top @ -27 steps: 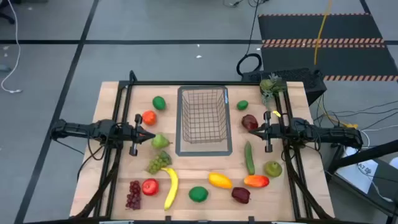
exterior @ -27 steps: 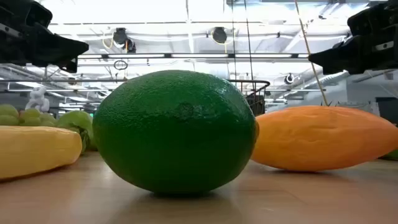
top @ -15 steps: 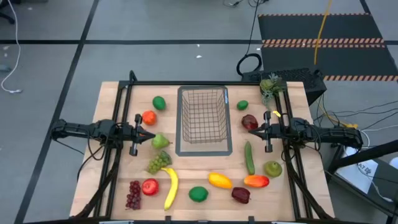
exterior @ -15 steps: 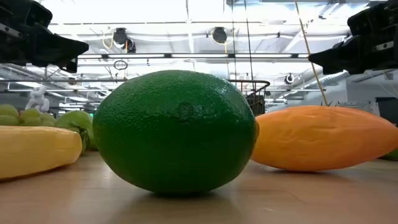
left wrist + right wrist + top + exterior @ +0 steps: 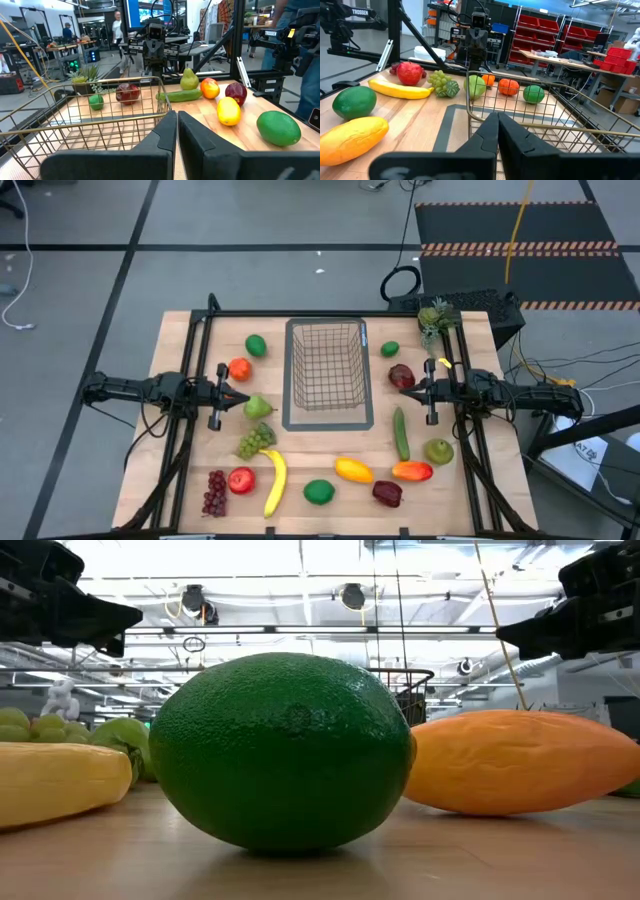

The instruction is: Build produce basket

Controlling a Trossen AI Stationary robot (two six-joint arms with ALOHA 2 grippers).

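Observation:
The grey wire-mesh basket (image 5: 328, 370) stands in the middle of the table, nothing inside it. The produce lies around it: a banana (image 5: 274, 482), green grapes (image 5: 254, 442), a pear (image 5: 258, 407), a red apple (image 5: 241, 479) and a lime (image 5: 318, 492) to the left and front; a cucumber (image 5: 401, 433), mangoes (image 5: 353, 470) and a dark apple (image 5: 401, 376) to the right. My left gripper (image 5: 238, 397) hovers shut left of the basket. My right gripper (image 5: 408, 391) hovers shut right of it. Each points at the basket and holds nothing.
A small pineapple-like plant (image 5: 433, 317) stands at the far right corner. Black frame rails (image 5: 330, 313) run along the table's far edge and down both sides. Dark red grapes (image 5: 214, 492) lie at the near left. Bare wood shows between the basket and the front fruit row.

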